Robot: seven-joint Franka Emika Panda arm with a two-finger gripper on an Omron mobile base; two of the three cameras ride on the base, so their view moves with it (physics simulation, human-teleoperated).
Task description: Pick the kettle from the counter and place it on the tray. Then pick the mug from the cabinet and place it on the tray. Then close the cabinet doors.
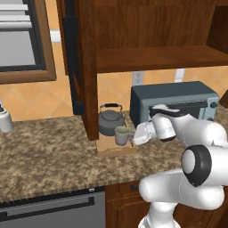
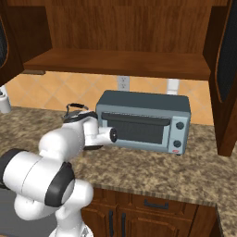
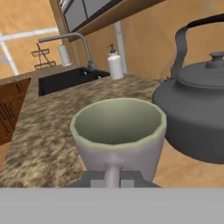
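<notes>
Tool (image 1: 132,136) clenched on the mug (image 1: 121,135) by its side handle, seen close in the hand view with the handle running down between the tool's tips (image 3: 113,178). Mug (image 3: 118,131) upright, pale grey-beige, darker greenish inside, over the front part of the tray (image 1: 113,149); contact with the tray floor cannot be told. Kettle (image 1: 110,121) dark grey, black arched handle, small lid knob, standing on the tray just behind the mug, near it but apart in the hand view (image 3: 197,113). Tray light wood, shallow, lying on the speckled granite surface (image 1: 44,147) just left of the toaster oven (image 1: 173,104). Kettle partly hidden behind the arm in the right base view (image 2: 74,113). Cabinet (image 1: 151,31) above, dark reddish-brown, one wooden shelf (image 1: 156,58) bare where visible. Cabinet doors swung open: left door (image 1: 73,62) edge-on above the tray, right door (image 2: 224,69) out at the far right. Soap dispenser (image 3: 115,64), faucet (image 3: 74,43) and dark sink (image 3: 65,81) farther along the surface. Lower drawers (image 2: 152,203) under the surface edge.
</notes>
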